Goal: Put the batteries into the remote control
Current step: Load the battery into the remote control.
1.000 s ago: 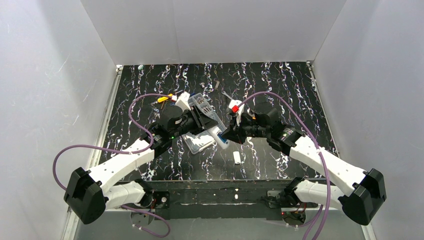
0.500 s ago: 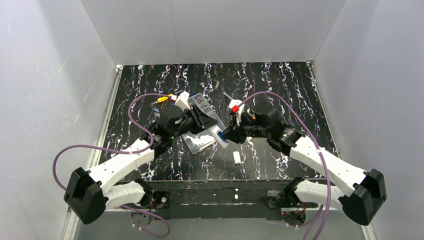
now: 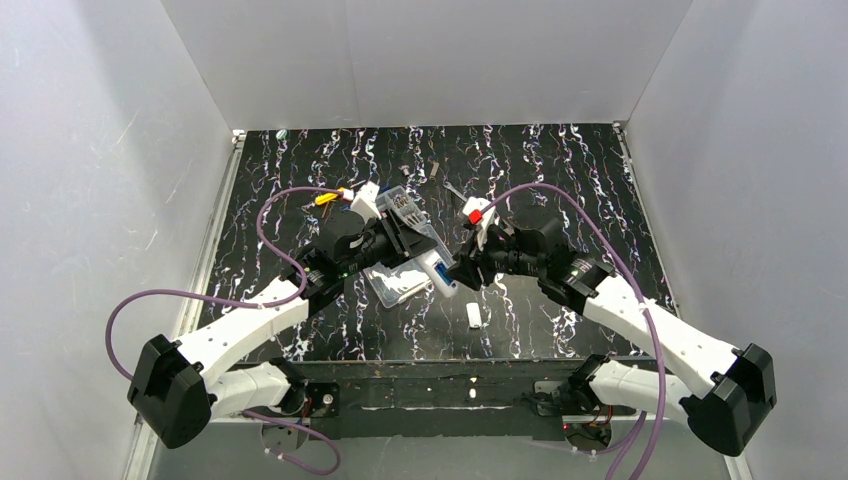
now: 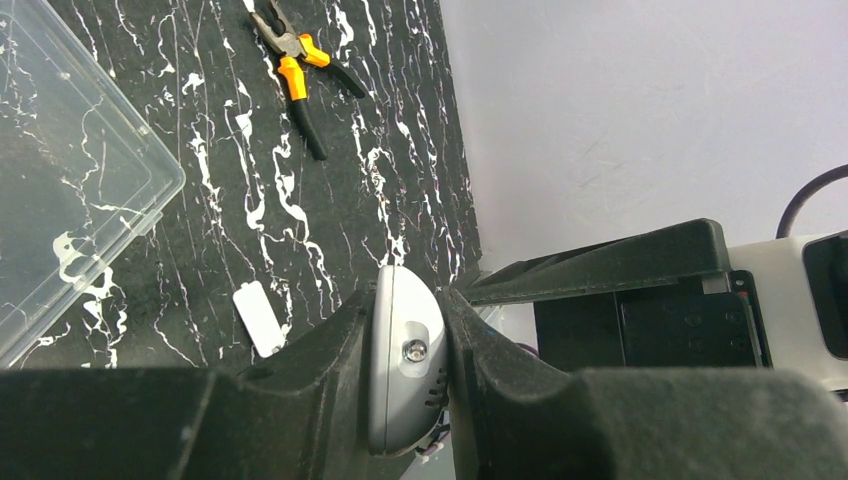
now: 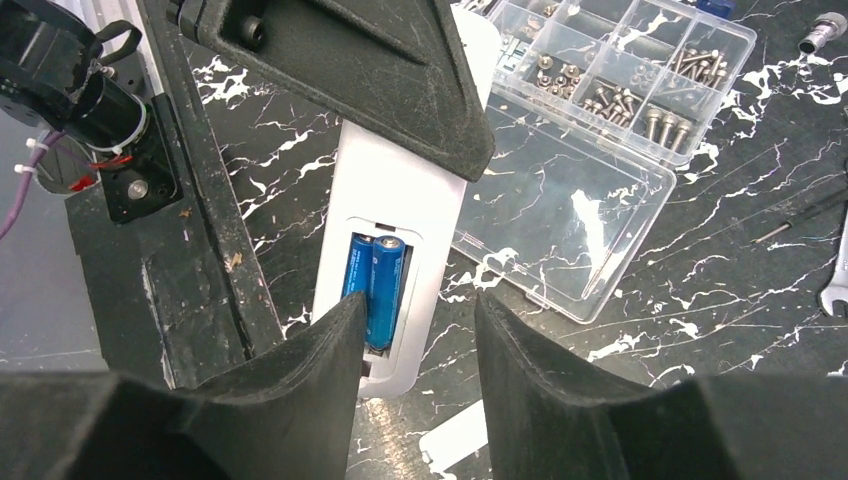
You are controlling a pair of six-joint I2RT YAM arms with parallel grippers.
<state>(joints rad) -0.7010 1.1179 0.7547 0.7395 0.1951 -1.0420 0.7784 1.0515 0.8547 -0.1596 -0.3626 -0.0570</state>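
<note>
Bright, even overhead light, soft shadows, mild glare on the clear box [image 5: 600,120]; near fingers [image 5: 250,400] blurred.

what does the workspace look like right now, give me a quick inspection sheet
surface: black table with white veining
job's things: remote control has its back recess open; both batteries lie side by side in it
clutter: clear compartment box of screws, orange-handled pliers, loose white cover piece
grippers: left pincer shut on the remote control; right pincer open, straddling its battery end
cables: purple cables loop off both arms
surroundings: white walls, nothing else seen
</note>
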